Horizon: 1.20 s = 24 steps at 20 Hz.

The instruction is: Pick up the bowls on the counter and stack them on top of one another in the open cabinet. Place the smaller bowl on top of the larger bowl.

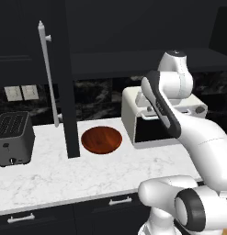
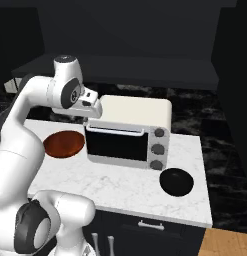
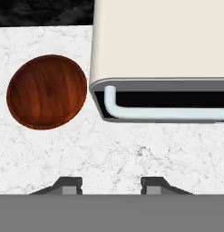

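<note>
Claw state: my claw (image 3: pixel 110 183) is hanging above the white marble bench (image 3: pixel 131 154) with its two dark tips standing well apart, jaws wide and gripping nothing.
Claw position: I am looking straight down, the tips over bare marble just in front of the cream toaster oven with the pale bar handle (image 3: pixel 163 59).
Larger bowl: the wide shallow reddish-brown wood-look bowl (image 3: pixel 46 92) is sitting upright on the bench, just beside the oven's left corner and apart from it.
Smaller bowl: the small round plain black bowl (image 2: pixel 176 181) is resting on the bench near the oven's far side, well apart from the brown one.
Handling, larger bowl: I am judging it stiff, light and glossy, so likely slippery; a pinch across the rim wall looks the surest hold, since the span is too wide to straddle.
Handling, smaller bowl: rigid and light by appearance; the rim is again the place to take it.
Contents: both bowls are showing empty.
Cabinet: the black upper wall cabinet (image 1: pixel 133 59) is standing open, its tall door with the long pale handle (image 1: pixel 48 73) swung out; its dark shelf is carrying nothing that I can make out.
Other: a dark grey toaster (image 1: pixel 13 137) is sitting at the bench's left end.
</note>
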Available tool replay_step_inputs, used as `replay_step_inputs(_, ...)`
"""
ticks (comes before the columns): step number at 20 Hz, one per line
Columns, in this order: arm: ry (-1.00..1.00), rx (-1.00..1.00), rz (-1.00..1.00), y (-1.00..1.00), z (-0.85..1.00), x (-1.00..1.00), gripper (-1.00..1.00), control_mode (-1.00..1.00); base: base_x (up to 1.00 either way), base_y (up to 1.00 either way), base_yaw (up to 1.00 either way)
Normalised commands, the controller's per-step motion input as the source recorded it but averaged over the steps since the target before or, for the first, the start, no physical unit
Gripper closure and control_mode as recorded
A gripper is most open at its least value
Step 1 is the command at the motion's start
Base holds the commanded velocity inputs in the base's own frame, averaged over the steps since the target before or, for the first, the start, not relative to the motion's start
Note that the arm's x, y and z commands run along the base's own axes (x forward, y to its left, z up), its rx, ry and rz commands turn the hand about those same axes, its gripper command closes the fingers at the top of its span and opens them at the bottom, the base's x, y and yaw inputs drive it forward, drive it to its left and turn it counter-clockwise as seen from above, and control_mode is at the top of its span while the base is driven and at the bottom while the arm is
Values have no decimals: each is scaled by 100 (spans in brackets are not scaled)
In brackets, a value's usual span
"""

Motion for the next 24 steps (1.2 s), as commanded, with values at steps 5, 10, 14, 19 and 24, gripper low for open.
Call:
replay_step_inputs(5, -4, -4, 1, -60, -19, -42, -100, -100, 0, 0, 0)
replay_step_inputs(10, -7, -2, 0, -100, -35, -92, -100, -100, 0, 0, 0)
replay_step_inputs(14, 3, -2, 0, -100, -46, -64, -100, -100, 0, 0, 0)
replay_step_inputs(19, 10, -1, -1, -100, -58, -31, -100, -100, 0, 0, 0)
replay_step_inputs(24, 17, 0, -9, -100, -55, -2, -100, -100, 0, 0, 0)
